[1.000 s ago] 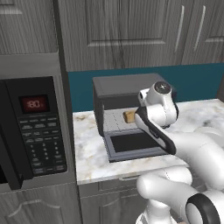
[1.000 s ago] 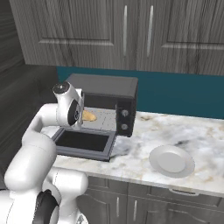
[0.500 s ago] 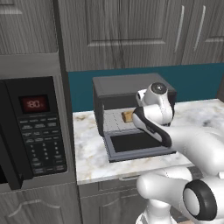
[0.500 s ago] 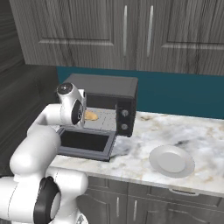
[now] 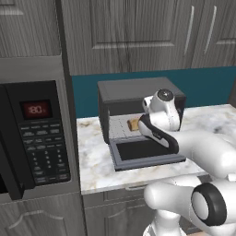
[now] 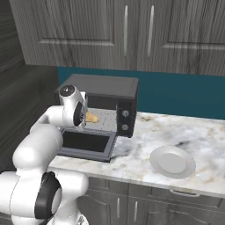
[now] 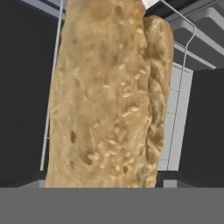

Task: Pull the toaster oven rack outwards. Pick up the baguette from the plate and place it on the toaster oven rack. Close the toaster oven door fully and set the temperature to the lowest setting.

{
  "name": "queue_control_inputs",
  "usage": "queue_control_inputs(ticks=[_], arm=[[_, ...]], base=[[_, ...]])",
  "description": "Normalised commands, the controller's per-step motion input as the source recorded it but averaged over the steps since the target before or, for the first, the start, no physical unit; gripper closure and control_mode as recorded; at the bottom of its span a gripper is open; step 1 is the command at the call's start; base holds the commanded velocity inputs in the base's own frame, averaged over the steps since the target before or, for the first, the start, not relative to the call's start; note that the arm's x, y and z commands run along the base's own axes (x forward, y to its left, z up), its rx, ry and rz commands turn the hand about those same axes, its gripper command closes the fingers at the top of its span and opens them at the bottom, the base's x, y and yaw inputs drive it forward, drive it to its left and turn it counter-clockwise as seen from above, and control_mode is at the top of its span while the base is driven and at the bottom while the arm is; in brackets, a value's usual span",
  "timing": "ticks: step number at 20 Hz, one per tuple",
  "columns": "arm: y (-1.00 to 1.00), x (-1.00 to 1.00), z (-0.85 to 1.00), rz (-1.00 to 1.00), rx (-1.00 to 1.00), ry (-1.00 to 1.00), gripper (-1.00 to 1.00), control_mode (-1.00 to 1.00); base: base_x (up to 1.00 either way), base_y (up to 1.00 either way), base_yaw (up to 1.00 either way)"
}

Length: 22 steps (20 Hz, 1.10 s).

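Observation:
The toaster oven point(image 5: 138, 90) point(image 6: 105, 85) stands on the counter with its door point(image 5: 143, 152) point(image 6: 85, 143) folded down flat. Inside its mouth, the baguette point(image 5: 133, 123) point(image 6: 92, 117) sits over the wire rack point(image 6: 105, 119). My gripper point(image 6: 88, 118) reaches into the opening from the left and is closed around the baguette's width. In the hand view the baguette point(image 7: 105, 96) looms close, with the rack's wires point(image 7: 175, 109) behind it; my fingertips are hidden. The white plate point(image 6: 172, 161) lies bare on the counter to the right.
A large black microwave point(image 5: 32, 133) with a red display stands left of the oven. Two round knobs point(image 6: 125, 113) sit on the oven's right panel. Marble counter stretches right of the oven, around the plate. Cabinets hang above.
The hand has shifted slightly toward the oven mouth. The baguette has stayed at the rack, sinking only a little. Door and plate are unchanged.

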Motion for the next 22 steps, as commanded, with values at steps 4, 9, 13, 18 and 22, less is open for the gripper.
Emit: queue_control_inputs(ticks=[4, 9, 13, 18, 22], arm=[[0.0, 0.0, -0.24, 0.0, 0.02, 0.0, 1.0, -1.0], [0.0, 0.0, -0.2, 0.0, 0.01, 0.0, 1.0, -1.0], [0.0, 0.0, -0.23, 0.0, 0.01, 0.0, 1.0, -1.0], [0.0, 0.0, -0.15, 0.0, 0.0, -0.01, 1.0, -1.0], [0.0, 0.0, -0.13, 0.0, 0.0, -0.01, -1.0, -1.0]], base=[[0.0, 0.0, 0.0], [0.0, 0.0, 0.0], [0.0, 0.0, 0.0], [0.0, 0.0, 0.0], [0.0, 0.0, 0.0]])
